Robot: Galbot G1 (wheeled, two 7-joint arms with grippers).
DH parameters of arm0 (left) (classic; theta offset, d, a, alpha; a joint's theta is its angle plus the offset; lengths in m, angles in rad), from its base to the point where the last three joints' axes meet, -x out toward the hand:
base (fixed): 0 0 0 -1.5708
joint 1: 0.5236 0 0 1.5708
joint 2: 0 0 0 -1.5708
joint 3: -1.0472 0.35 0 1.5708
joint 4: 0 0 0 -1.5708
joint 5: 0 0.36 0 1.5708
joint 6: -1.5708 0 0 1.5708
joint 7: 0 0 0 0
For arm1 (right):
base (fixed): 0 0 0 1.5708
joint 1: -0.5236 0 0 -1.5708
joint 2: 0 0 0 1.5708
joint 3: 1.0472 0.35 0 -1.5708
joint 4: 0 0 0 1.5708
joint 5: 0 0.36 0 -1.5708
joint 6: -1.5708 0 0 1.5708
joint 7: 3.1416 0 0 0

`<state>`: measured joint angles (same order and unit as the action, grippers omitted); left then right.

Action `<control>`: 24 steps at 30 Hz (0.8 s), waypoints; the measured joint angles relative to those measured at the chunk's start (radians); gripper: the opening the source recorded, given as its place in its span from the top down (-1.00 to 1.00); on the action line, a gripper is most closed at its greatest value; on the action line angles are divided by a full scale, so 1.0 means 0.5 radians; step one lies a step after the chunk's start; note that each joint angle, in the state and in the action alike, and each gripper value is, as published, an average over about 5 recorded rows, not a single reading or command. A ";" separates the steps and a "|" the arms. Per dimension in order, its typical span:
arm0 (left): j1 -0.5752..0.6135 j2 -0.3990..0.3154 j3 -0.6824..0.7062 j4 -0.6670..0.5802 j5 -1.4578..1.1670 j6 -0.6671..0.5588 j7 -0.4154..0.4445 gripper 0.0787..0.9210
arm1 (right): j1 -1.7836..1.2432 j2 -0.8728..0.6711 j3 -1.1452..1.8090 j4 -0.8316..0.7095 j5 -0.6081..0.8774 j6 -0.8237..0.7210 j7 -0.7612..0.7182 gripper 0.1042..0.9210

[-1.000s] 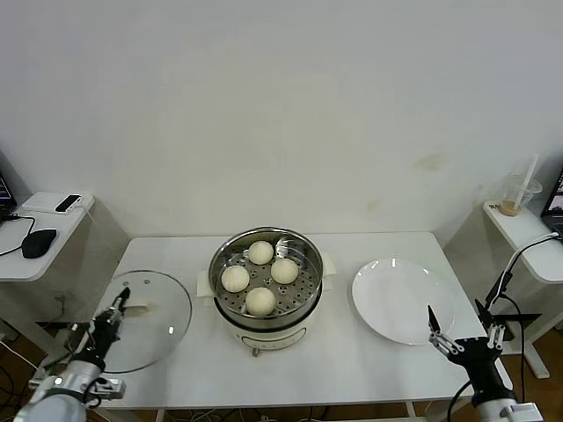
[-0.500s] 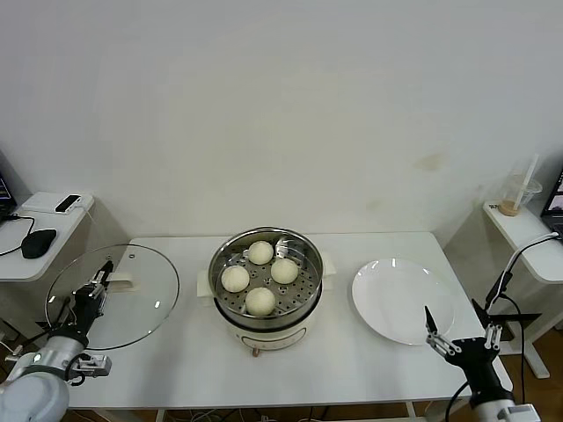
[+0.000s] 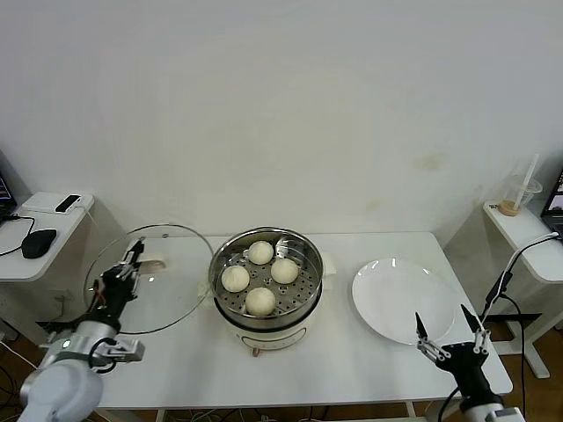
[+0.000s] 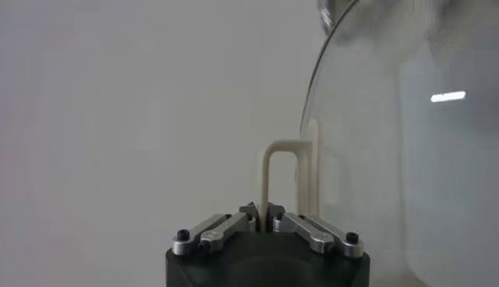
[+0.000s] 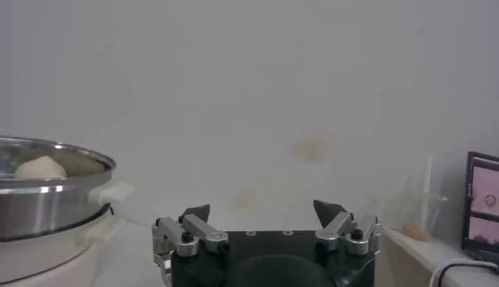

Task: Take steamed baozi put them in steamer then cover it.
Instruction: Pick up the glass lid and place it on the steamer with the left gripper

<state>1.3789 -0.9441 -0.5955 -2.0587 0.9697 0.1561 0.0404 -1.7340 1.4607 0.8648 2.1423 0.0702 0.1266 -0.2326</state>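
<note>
Several steamed baozi [image 3: 259, 277] lie on the perforated tray inside the steamer [image 3: 301, 304], a steel pot on a cream base at the table's middle. The cover [image 3: 163, 286], a clear glass lid with a metal rim, hangs tilted in the air just left of the pot. My left gripper [image 3: 132, 261] is shut on its cream handle [image 4: 282, 175], which shows as a loop in the left wrist view, glass [image 4: 405, 156] beside it. My right gripper [image 3: 449, 334] stands open and empty near the table's front right corner; from its wrist view the steamer [image 5: 47, 199] shows off to one side.
A flat white plate [image 3: 403, 301] lies right of the steamer. Small side tables flank the main table: the left one carries a mouse [image 3: 38, 242] and a phone, the right one a plastic cup [image 3: 519, 195]. A white wall stands behind.
My left gripper has lifted the cover off the table's left end and carried it up and right toward the steamer, tilting it. The right gripper has shifted slightly near the front right corner.
</note>
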 measured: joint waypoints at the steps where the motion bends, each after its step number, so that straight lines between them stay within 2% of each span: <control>1: -0.028 -0.006 0.039 -0.006 0.005 0.026 0.010 0.84 | 0.002 0.005 -0.009 -0.003 -0.016 0.001 0.000 -0.76; 9: -0.283 -0.103 0.382 0.009 0.128 0.212 0.113 0.84 | 0.017 0.036 -0.096 -0.036 -0.153 -0.003 -0.003 -0.76; 24: -0.695 -0.412 0.845 0.184 0.485 0.434 0.384 0.84 | 0.068 0.037 -0.221 -0.107 -0.264 -0.020 -0.023 -0.76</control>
<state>1.0315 -1.1502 -0.1731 -1.9668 1.2122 0.3730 0.2325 -1.6999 1.4791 0.7545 2.0888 -0.0619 0.1165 -0.2442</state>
